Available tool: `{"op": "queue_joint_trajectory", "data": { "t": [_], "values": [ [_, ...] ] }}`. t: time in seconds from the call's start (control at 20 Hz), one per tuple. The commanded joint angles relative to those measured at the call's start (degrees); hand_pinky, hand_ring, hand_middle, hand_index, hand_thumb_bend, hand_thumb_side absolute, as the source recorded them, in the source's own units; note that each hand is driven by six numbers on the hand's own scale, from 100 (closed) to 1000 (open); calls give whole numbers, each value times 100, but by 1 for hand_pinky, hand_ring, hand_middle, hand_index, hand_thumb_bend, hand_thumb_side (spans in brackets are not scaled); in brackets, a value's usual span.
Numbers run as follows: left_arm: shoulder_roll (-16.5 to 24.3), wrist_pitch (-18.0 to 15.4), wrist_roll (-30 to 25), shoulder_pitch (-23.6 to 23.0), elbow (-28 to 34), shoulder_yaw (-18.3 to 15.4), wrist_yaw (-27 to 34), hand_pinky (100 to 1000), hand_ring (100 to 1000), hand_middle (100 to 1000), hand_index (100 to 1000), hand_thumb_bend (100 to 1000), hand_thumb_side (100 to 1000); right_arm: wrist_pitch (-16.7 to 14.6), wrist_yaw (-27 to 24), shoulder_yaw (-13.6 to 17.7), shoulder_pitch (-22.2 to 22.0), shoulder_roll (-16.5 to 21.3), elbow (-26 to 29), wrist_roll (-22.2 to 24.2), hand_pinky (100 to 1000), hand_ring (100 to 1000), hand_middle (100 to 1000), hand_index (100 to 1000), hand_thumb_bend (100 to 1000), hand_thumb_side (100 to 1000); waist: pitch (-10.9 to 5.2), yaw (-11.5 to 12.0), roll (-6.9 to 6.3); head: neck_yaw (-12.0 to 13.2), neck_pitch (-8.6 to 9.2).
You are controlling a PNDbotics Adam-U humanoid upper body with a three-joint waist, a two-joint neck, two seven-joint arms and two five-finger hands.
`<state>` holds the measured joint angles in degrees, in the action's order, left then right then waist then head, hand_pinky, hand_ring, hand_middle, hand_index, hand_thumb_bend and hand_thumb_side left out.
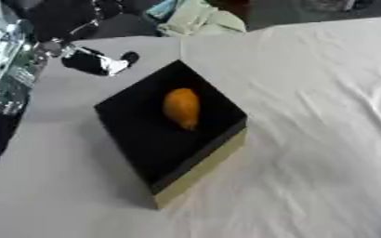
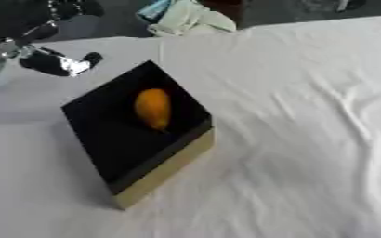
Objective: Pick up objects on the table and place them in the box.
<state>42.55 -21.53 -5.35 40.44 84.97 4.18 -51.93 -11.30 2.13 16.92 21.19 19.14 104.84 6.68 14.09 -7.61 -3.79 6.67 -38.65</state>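
1. I'm looking down at the surface, which is wearing a white, wrinkled cloth.
2. The box is sitting on the cloth left of centre, turned so one corner is pointing away from me. Its inside is showing black, and its near side wall is showing tan.
3. An orange, oval fruit is lying inside the box, on the black floor toward the far half, long axis running roughly away from me. It's sitting clear of the walls as far as I can tell.
4. The left hand is showing at upper left, beyond the box's far-left corner and apart from the box. It's reading as a black and silver shape over the cloth.
5. Fingers: too blurred, so I cannot tell whether they're spread or pressed together, and I'm not seeing anything held in them.
6. The left arm is coming in along the left edge, silver and dark parts blurring together.
7. The right hand isn't showing in either eye view.
8. At the far edge, past the surface, a pale bundle of fabric is lying beside something blue; I can't make out more of it.
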Motion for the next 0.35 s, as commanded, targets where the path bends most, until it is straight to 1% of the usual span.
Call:
{"op": "queue_joint_trajectory", "data": {
  "t": [0.05,0.2,0.25,0.35],
  "values": [
    [586,174,251,-111,-14,-322,89,564,754,809,869,177,730,-11,32,45,85,189,118,-38,688,565,589,821,100,820,-118,14,20,-33,86],
    [847,351,485,-377,-284,-576,133,558,748,805,864,212,727,-18,44,59,87,208,106,-55,688,565,589,821,100,821,-109,33,31,-47,106],
    [910,418,564,-451,-391,-676,153,558,746,802,859,227,690,-20,48,64,86,215,101,-61,688,565,589,821,100,822,-105,41,35,-51,109],
    [1015,531,734,-566,-597,-849,183,559,746,799,857,239,690,-25,55,73,86,227,88,-73,688,565,589,821,100,822,-99,49,40,-53,112]
  ]
}}
